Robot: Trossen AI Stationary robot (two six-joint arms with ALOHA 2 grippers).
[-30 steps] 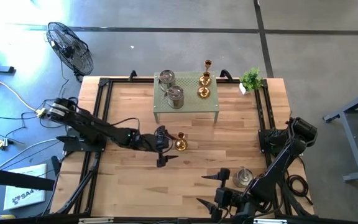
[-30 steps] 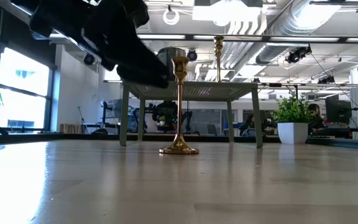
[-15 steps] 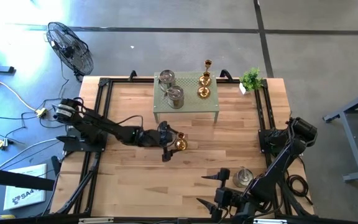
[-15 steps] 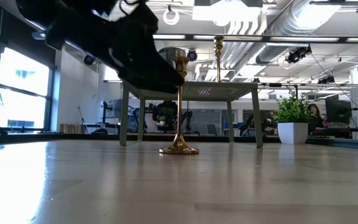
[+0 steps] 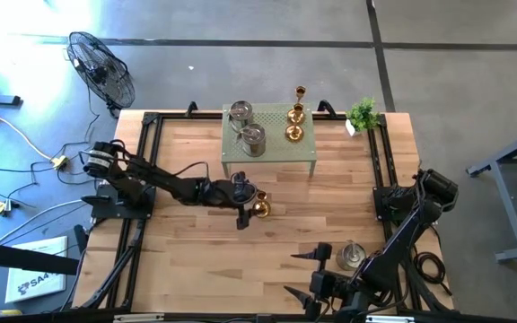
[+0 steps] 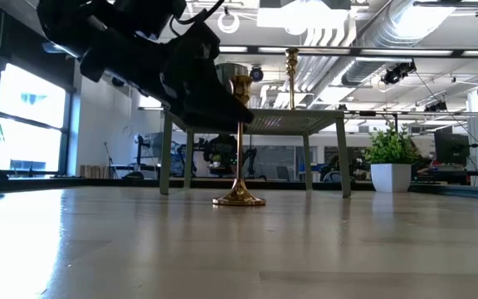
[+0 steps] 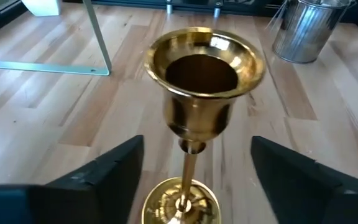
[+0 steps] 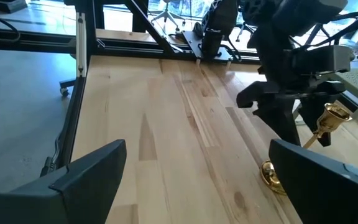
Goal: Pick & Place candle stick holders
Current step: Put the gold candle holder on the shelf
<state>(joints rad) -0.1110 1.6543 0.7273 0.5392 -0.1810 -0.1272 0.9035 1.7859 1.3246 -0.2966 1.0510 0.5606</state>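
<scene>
A gold candle stick holder [image 5: 259, 207] stands upright on its round base [image 7: 182, 203] on the wooden table, in front of the green stand. My left gripper [image 5: 248, 206] is open. Its fingers stand on either side of the thin stem [image 7: 190, 167], below the cup [image 7: 204, 67], without touching it. In the low view the gripper [image 6: 202, 87] hides the upper stem. My right gripper [image 5: 302, 274] waits open near the front right, beside a silver holder [image 5: 350, 254].
The green perforated stand [image 5: 270, 148] at the far middle carries two silver holders [image 5: 240, 114] [image 5: 253, 139] and gold ones [image 5: 294, 133]. A potted plant [image 5: 363, 114] sits at the far right corner. Bare wood lies to the left and in front of the gold holder.
My left gripper has moved toward the table's right and a little down, up to the gold holder, so that its fingers now flank the stem. The holder has stayed in place.
</scene>
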